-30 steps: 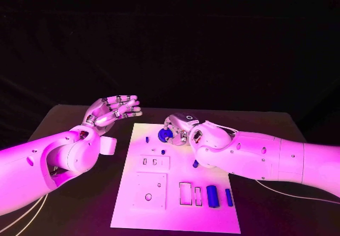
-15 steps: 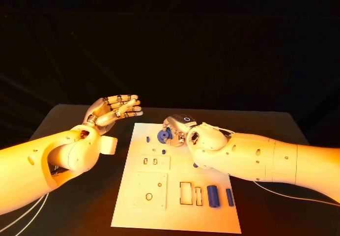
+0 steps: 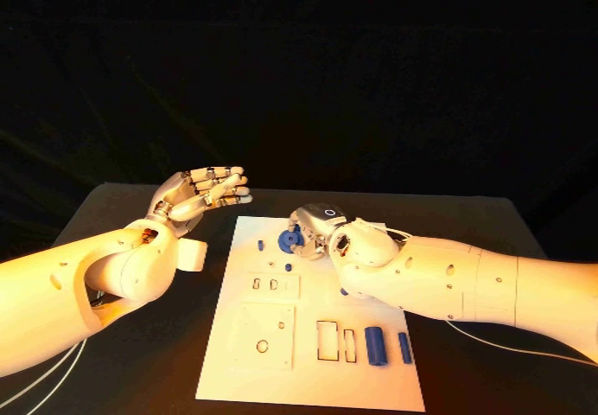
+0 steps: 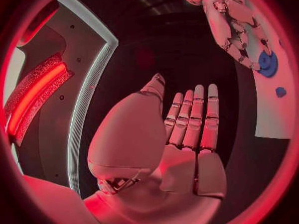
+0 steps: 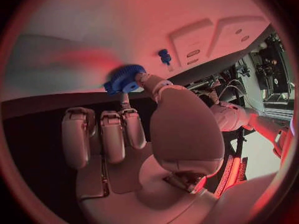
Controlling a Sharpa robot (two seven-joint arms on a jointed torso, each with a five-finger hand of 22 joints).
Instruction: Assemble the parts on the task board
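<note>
The white task board (image 3: 312, 380) lies in the middle of the black table. A blue gear (image 3: 289, 240) sits near its far end. My right hand (image 3: 319, 230) is bent down over the gear. In the right wrist view the thumb tip and a finger (image 5: 129, 115) pinch the gear (image 5: 123, 80) against the board (image 5: 93, 30). My left hand (image 3: 200, 194) is raised left of the board, fingers straight and holding nothing. The left wrist view shows the left hand (image 4: 187, 134), the right hand (image 4: 233, 20) and the gear (image 4: 269, 63).
A small blue peg (image 3: 259, 245) stands left of the gear. A small blue piece (image 3: 344, 290) lies mid-board. A thick blue cylinder (image 3: 374, 346) and a thinner blue bar (image 3: 403, 347) lie at the near right beside rectangular slots (image 3: 327, 340). Raised plates (image 3: 264, 333) fill the board's left side.
The right arm has shifted slightly toward the near side while its hand stays at the gear. The left hand has not moved.
</note>
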